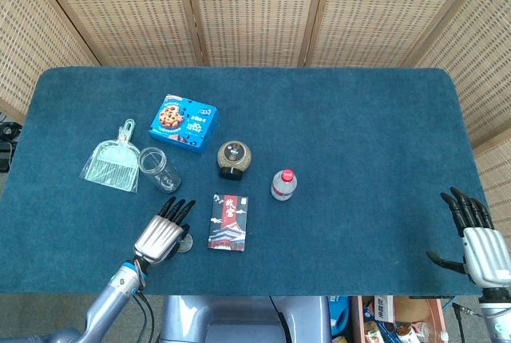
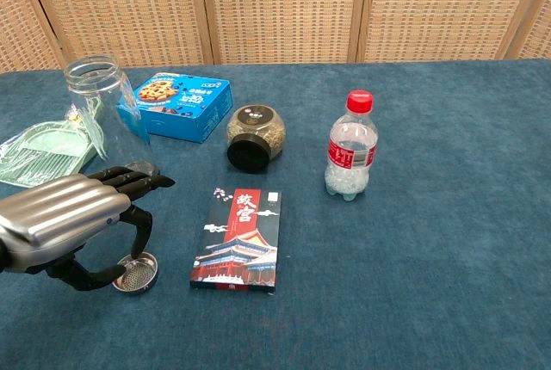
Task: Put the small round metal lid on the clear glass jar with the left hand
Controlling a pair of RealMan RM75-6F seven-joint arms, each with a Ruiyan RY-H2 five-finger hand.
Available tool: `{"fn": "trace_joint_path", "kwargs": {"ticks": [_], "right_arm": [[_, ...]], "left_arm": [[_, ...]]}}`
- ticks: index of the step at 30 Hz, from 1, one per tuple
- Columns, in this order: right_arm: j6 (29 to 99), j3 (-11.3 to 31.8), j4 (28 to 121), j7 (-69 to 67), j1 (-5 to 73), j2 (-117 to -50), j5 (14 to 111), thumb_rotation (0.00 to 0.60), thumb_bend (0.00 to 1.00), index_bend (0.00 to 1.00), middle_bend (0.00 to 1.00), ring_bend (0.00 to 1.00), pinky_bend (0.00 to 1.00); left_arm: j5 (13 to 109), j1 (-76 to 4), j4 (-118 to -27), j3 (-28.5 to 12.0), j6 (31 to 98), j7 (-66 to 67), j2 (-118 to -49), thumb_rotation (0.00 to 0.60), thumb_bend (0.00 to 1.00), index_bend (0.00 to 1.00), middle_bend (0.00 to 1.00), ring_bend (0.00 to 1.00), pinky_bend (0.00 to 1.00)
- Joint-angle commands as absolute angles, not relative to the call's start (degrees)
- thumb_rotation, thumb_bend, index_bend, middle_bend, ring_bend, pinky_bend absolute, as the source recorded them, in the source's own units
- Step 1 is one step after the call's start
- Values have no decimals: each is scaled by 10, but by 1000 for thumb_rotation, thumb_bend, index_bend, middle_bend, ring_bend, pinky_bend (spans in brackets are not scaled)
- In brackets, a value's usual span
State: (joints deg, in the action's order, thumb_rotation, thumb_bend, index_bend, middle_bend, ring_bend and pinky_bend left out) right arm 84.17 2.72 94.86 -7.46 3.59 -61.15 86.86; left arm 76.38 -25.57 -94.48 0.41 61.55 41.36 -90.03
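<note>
The small round metal lid [image 2: 136, 273] lies flat on the blue table, its inside facing up; in the head view most of it [image 1: 186, 242] shows beside my fingers. My left hand [image 2: 73, 222] [image 1: 162, 232] hovers over it, thumb and a finger curved down to either side of the lid, and I cannot see either touching it. The clear glass jar [image 2: 97, 101] [image 1: 158, 169] stands upright and uncovered, just beyond the hand. My right hand [image 1: 477, 239] is open, off the table's near right corner.
A red-and-black booklet [image 2: 238, 238] lies right of the lid. Behind it are a blue cookie box [image 2: 176, 106], a jar with a black cap on its side [image 2: 254, 136] and a water bottle [image 2: 351, 146]. A green dustpan [image 2: 39, 153] lies left of the glass jar.
</note>
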Motion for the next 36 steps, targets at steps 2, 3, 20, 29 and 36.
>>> {"fn": "trace_joint_path", "kwargs": {"ticks": [2,3,20,29,36], "right_arm": [[842,27,949,-75,36,-611,869,600,49,37,0,0,0],[842,27,949,-75,36,-611,869,600,49,37,0,0,0],[842,27,948,-77,35,-611,869,600,49,37,0,0,0],[844,27,946,-80,34,-610,869,600,49,37,0,0,0],[843,27,946,-80,34,-610,870,600,49,37,0,0,0]], "left_arm": [[761,-257,-942,5,616,414,-902,600,392,527,0,0,0],[761,-257,-942,6,616,414,-902,600,391,529,0,0,0],[750,-264,-924,7,621,409,-916,600,413,585,0,0,0],[752,-265,-922,9,628,404,-918,600,413,615,0,0,0],[762,-264,-936,7,641,389,-902,600,413,616,0,0,0]]}}
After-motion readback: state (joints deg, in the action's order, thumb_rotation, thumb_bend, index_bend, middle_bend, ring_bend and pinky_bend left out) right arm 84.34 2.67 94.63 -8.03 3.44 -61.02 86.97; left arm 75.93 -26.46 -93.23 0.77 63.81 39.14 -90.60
